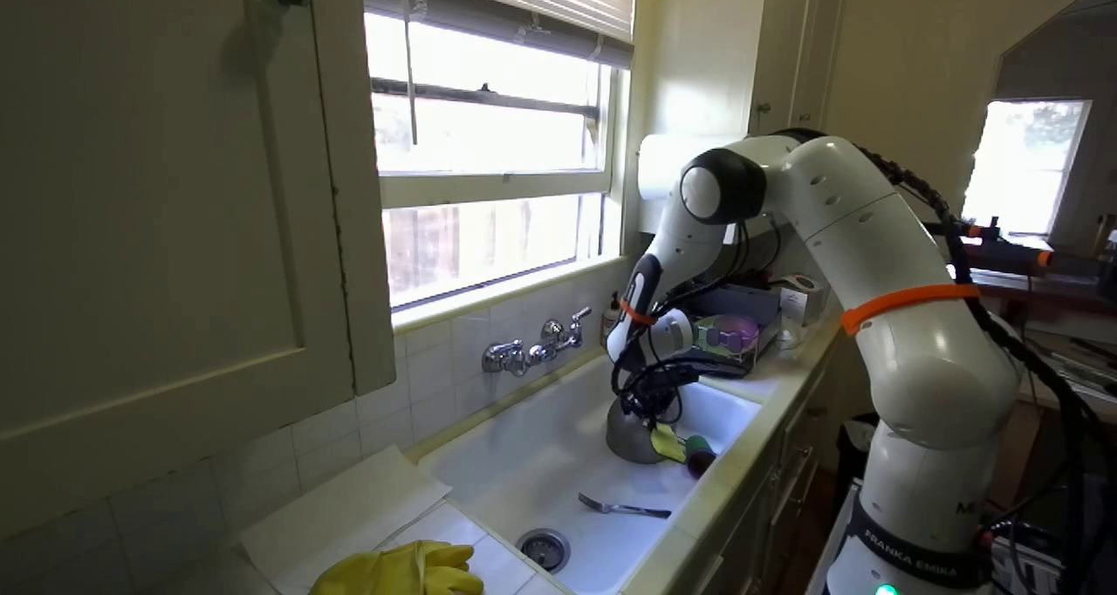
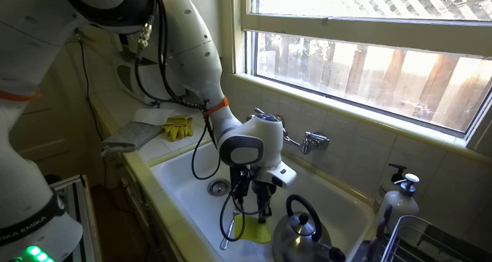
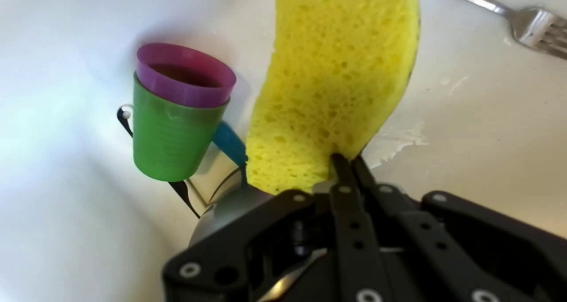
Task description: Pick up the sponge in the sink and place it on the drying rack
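One sponge (image 3: 341,80) in the wrist view, pinched near a corner in the tightly closed gripper (image 3: 349,159), with cups (image 3: 177,133) to one side. In an exterior view, same sponge in the sink (image 1: 515,473), just beside the kettle (image 1: 630,434); cannot tell whether touching. In an exterior view, drying rack (image 2: 391,235) beyond the kettle, the latter probably an obstacle. Recommended: hold a firm pinch, raise the sponge well above the kettle before crossing, then lower over the drying rack and release once supported.

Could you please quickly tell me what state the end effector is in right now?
End effector: closed, holding the yellow sponge near its edge.
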`<state>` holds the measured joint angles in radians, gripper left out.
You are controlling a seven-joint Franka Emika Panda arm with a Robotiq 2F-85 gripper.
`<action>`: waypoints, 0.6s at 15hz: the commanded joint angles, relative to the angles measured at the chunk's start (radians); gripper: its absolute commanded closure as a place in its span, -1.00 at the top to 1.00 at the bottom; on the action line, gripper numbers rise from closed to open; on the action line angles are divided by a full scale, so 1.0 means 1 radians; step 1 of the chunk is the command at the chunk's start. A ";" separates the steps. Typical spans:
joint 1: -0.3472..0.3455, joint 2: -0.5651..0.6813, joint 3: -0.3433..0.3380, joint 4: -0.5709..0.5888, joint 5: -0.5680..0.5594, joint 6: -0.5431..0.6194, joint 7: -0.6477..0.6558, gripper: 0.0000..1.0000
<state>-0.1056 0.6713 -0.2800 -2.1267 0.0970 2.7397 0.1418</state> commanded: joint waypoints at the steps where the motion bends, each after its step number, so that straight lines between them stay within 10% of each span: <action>1: -0.021 -0.162 0.020 -0.136 -0.015 -0.008 -0.019 -0.98; 9: -0.026 -0.368 0.036 -0.283 -0.011 0.020 -0.014 -0.98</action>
<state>-0.1114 0.3912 -0.2582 -2.3353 0.0963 2.7415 0.1318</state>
